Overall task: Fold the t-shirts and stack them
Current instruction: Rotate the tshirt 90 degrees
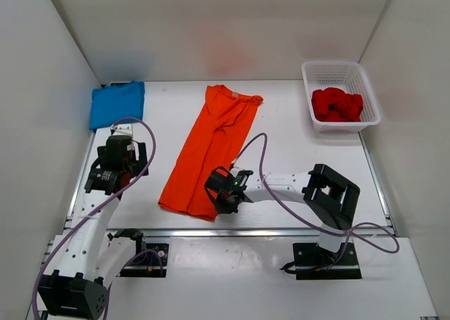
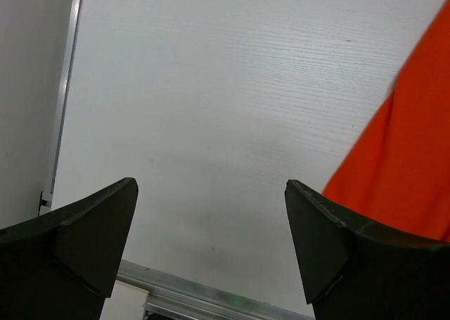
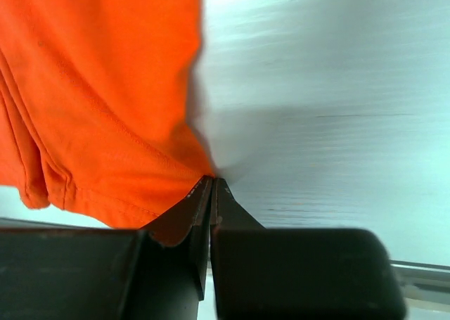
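Blue shirt (image 1: 117, 103): folded into a flat rectangle, far left corner of the table (image 1: 295, 137), well apart from the other shirts. Left gripper (image 2: 211, 193): jaws spread wide, nothing between them, hanging over bare table between the blue shirt and the orange one; the orange cloth's edge shows just right of its right finger in the wrist view. Orange shirt (image 1: 211, 151): folded lengthwise into a long narrow strip, flat on the table's middle, running aslant from the near left to the far centre, collar end farthest from the arms, hem end near the front rail. Right gripper (image 3: 211, 181): low at the hem's right corner, jaws pressed together with the corner of the orange cloth pinched at their tips. Basket (image 1: 337, 72): white lattice, far right corner. Red shirt (image 1: 337, 103): crumpled in a heap inside the basket, unfolded.
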Controlling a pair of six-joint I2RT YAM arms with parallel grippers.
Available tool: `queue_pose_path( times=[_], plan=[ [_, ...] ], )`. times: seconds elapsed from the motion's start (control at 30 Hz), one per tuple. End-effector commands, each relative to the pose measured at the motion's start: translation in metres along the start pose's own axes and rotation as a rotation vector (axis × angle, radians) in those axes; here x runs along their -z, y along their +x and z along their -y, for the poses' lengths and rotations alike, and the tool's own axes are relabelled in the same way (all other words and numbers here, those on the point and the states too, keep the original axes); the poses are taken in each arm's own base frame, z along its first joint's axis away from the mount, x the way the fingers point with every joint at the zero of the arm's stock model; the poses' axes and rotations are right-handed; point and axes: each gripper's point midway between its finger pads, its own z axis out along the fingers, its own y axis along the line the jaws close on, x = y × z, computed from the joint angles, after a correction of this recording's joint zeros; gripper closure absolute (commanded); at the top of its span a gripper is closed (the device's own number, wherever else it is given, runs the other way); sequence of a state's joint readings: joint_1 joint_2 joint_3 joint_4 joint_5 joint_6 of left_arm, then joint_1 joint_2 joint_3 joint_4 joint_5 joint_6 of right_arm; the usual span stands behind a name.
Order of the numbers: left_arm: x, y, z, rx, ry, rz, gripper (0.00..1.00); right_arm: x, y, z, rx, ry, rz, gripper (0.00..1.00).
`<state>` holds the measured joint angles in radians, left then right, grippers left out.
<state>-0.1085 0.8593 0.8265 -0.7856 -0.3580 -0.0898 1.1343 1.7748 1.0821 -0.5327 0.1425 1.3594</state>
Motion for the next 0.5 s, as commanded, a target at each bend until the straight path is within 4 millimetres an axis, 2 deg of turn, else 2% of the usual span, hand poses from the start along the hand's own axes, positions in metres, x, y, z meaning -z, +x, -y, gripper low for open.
queue_pose_path(
  times=[0.0,0.07,0.13,0.17,0.2,0.27,0.3,0.33,0.4,0.47],
  plan=[
    [0.0,0.002,0.002,-0.003,0.019,0.009,0.04,0.006,-0.014,0.02,0.003,0.054,0.061,1.0],
    [0.0,0.0,0.003,0.0,0.024,0.009,0.04,0.011,-0.013,0.048,-0.008,0.087,0.065,1.0],
    [0.0,0.0,0.005,-0.003,0.035,0.012,0.04,0.018,-0.02,0.072,-0.06,0.083,0.087,1.0],
    [0.001,0.001,0.006,-0.004,0.043,0.008,0.03,0.027,-0.029,0.075,-0.091,0.056,0.108,1.0],
    [0.001,0.004,0.009,-0.008,0.057,0.0,0.03,0.025,-0.027,0.091,-0.098,0.083,0.108,1.0],
    [0.001,0.004,0.012,-0.011,0.08,-0.001,0.04,0.036,-0.035,0.108,-0.128,0.077,0.139,1.0],
    [0.002,0.004,0.02,-0.025,0.12,0.0,0.03,0.033,-0.029,0.122,-0.123,0.103,0.129,1.0],
    [0.001,0.005,0.02,-0.018,0.124,-0.006,0.03,0.038,-0.03,0.13,-0.132,0.091,0.131,1.0],
    [0.004,0.01,0.038,-0.034,0.226,-0.02,0.03,0.04,-0.033,0.14,-0.126,0.067,0.145,0.99],
    [0.008,0.018,0.056,-0.064,0.337,-0.043,0.03,0.046,-0.035,0.138,-0.127,-0.015,0.15,0.69]
  ],
)
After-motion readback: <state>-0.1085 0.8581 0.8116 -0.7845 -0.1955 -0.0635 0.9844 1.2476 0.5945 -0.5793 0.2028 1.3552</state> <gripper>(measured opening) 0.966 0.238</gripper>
